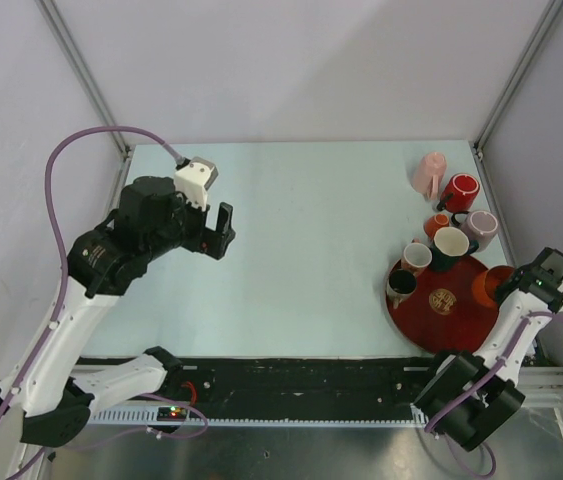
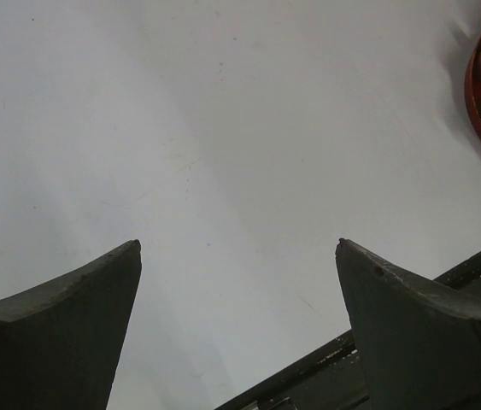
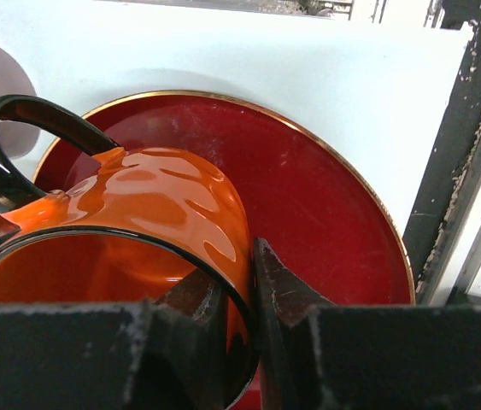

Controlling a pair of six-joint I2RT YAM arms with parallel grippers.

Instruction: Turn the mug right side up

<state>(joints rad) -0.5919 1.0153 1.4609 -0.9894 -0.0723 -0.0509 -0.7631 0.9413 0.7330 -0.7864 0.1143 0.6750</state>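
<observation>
An orange mug (image 3: 150,213) with a black handle (image 3: 18,141) and black rim sits over the red round tray (image 3: 343,222). Its open mouth faces the right wrist camera. My right gripper (image 3: 231,260) is shut on the mug's wall, one finger inside the mouth and one outside. From above, the orange mug (image 1: 489,285) shows at the tray's (image 1: 451,325) right edge, just beside my right gripper (image 1: 521,287). My left gripper (image 1: 223,232) hangs open over the left of the table. Only bare table shows between its fingers (image 2: 78,325).
Several other mugs crowd the tray's far side: a pink one (image 1: 428,172), a red one (image 1: 459,190), a lilac one (image 1: 481,228), a dark one with a white inside (image 1: 451,243) and a black one (image 1: 400,285). A black rail (image 1: 301,375) borders the table's near edge.
</observation>
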